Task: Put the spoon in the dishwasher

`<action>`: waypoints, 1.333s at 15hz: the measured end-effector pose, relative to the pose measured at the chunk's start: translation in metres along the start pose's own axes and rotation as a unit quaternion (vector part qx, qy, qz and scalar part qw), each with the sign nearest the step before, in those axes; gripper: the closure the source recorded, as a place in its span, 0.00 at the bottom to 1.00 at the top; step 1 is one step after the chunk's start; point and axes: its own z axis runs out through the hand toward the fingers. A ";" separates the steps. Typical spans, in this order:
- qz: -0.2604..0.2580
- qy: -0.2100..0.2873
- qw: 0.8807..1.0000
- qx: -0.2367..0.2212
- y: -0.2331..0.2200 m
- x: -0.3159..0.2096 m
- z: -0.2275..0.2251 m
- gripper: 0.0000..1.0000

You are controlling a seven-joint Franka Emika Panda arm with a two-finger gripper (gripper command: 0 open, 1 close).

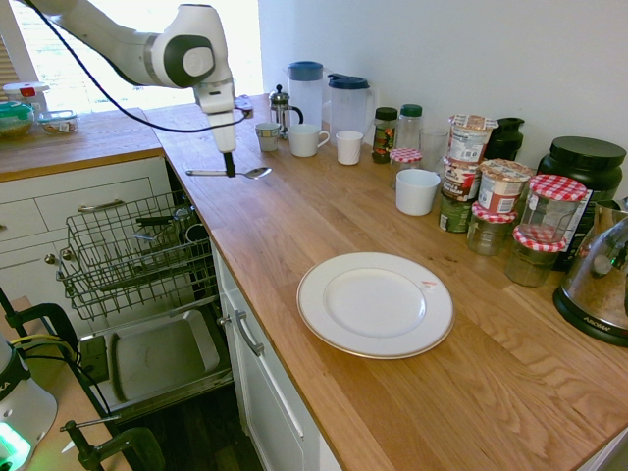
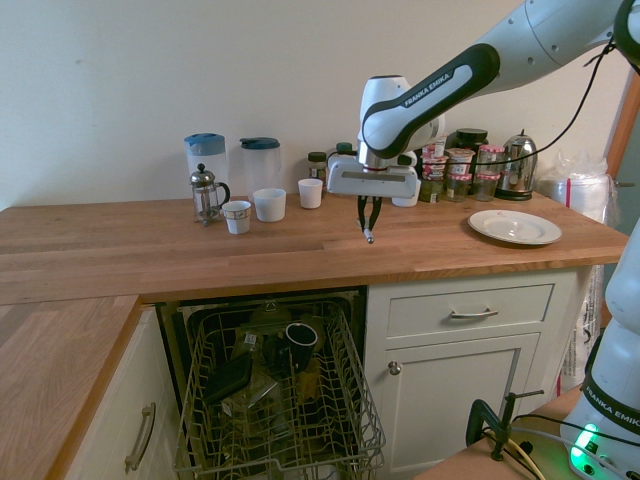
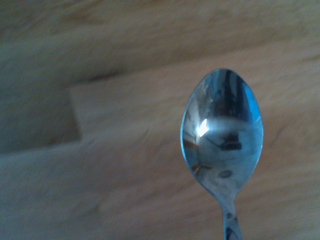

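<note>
Robot gripper [image 1: 231,175] closed on the spoon [image 1: 257,174], pinched partway along its handle, w/ the bowl out to one side, approx. level. Spoon is above the wooden counter [image 1: 285,222], near its long front edge; can't tell how high. Below that edge the dishwasher's wire rack [image 1: 132,257] is pulled out, w/ a dark mug [image 2: 300,336] among the things in it. On the counter: white plate [image 1: 375,304] by the front edge; cups and jars along the wall side.

Step in hand, as I judge it: carry spoon over to rack. Best kept level and firmly pinched, raised enough that bowl & handle tip clear the counter's front edge, then moved out over the rack before lowering. Aim for a gap btwn the mug and the rack's side; let go low, so the slim handle doesn't slip thru the wires.
</note>
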 end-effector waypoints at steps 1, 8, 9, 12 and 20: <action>-0.014 0.003 1.000 0.000 0.009 -0.030 -0.002 1.00; -0.076 0.009 0.997 -0.029 0.079 -0.171 0.032 1.00; -0.080 0.013 0.996 -0.033 0.085 -0.179 0.041 1.00; -0.081 0.024 0.996 -0.035 0.084 -0.178 0.049 1.00; -0.096 0.034 0.994 -0.042 0.111 -0.234 0.120 1.00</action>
